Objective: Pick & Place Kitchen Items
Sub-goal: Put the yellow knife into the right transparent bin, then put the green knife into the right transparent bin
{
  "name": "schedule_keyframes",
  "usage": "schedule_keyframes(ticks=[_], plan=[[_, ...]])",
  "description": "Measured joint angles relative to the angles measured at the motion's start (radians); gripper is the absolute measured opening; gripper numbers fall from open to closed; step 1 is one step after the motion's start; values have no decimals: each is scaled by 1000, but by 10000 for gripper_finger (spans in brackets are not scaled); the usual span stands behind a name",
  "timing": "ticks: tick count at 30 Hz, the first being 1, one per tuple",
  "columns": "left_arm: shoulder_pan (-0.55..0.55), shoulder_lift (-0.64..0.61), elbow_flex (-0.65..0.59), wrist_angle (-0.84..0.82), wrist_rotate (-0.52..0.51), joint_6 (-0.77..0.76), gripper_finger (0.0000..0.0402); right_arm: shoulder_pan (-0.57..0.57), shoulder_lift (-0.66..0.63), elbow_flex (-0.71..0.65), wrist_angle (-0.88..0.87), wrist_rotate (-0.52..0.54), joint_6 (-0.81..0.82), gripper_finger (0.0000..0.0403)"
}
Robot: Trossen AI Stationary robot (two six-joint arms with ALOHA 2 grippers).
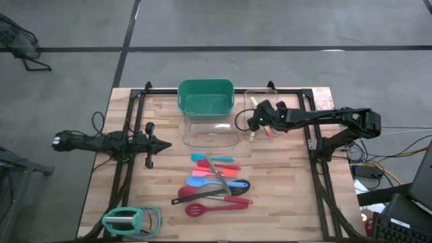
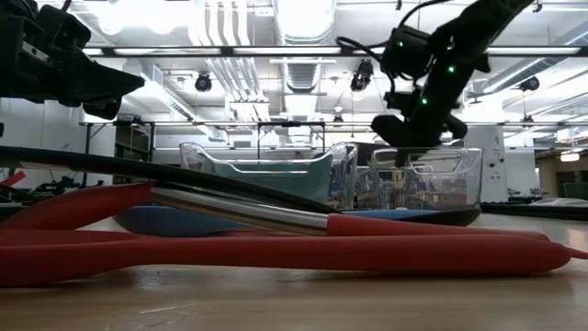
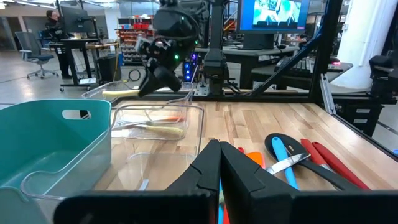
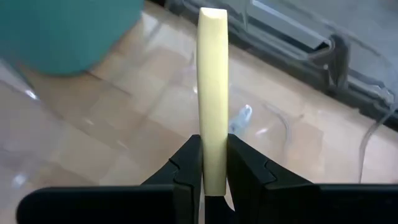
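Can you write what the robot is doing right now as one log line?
right gripper: shut on yellow utensil, over clear bin | left gripper: shut, waiting | other utensils: on table and in clear bin

Wooden table (image 1: pixel 283 196) carrying green bin (image 1: pixel 205 95) and clear bins (image 1: pixel 210 130) at twelve o'clock, utensils (image 1: pixel 216 183) lying centre, mint gadget (image 1: pixel 130 220) sitting at seven o'clock

Straight down over the table (image 1: pixel 283 202) from above; level at tabletop, close behind red utensils (image 2: pixel 276 253); wrist views forward, sharing clear bins (image 3: pixel 155 134).

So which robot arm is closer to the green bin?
The right. Its pincer holds a yellow utensil just beside the green bin; the left pincer waits farther off, shut.
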Motion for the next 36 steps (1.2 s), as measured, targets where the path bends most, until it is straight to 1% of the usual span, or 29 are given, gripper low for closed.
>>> schedule_keyframes(ticks=[3, 7, 15, 19, 24, 30, 36], plan=[[0, 0, 0, 0, 0, 0, 10, -1, 0, -21, 6, 0, 1, 53], [0, 0, 0, 0, 0, 0, 10, -1, 0, -40, 29, -14, 3, 68], [0, 0, 0, 0, 0, 0, 10, -1, 1, -44, 30, -18, 14, 87], [0, 0, 0, 0, 0, 0, 10, -1, 1, -44, 30, -21, 21, 83], [0, 0, 0, 0, 0, 0, 10, 9, 1, -23, 29, -66, 23, 64], [0, 0, 0, 0, 0, 0, 10, 53, 1, 26, 24, -70, 26, 58], [0, 0, 0, 0, 0, 0, 10, 151, 1, 114, 26, -70, 10, 83]])
